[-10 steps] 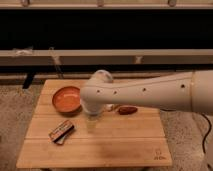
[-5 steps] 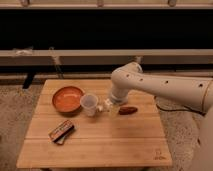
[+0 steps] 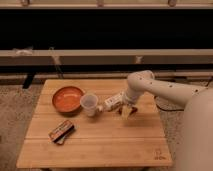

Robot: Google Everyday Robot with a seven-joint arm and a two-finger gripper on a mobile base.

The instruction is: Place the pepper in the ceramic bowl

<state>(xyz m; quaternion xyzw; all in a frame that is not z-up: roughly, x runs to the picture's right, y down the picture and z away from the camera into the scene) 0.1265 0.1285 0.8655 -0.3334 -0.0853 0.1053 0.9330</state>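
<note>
ok so the pepper: all I get is a dark reddish sliver of it, on the right half of the wooden table; the gripper sits a little above the board right over it, so most of it is hidden; whether the gripper is apart or already clamped on the pepper I honestly can't tell, the wrist covers that bit; my read is we're in the grasp step, nothing carried yet.

Just left of the gripper is a small translucent cup, standing upright; there's a white bit poking out from the wrist toward it, and I can't say if that's part of the hand or something lying on the board. Past the cup, toward the back left, is the ceramic bowl, orange inside, looks empty; cup and bowl are just beside each other, maybe touching, can't tell.

So the cup sits between the pepper and the bowl; next move as I see it: get a firm hold, lift clear of the board, go high enough to pass over the cup rather than sweep through it, then let go over the middle of the bowl; a low swing probably knocks that light cup over.

Writing: the dark packet near the front left has pale markings, unreadable; a tiny stamp at the front right corner of the table, also unreadable; nothing legible on the arm.
</note>
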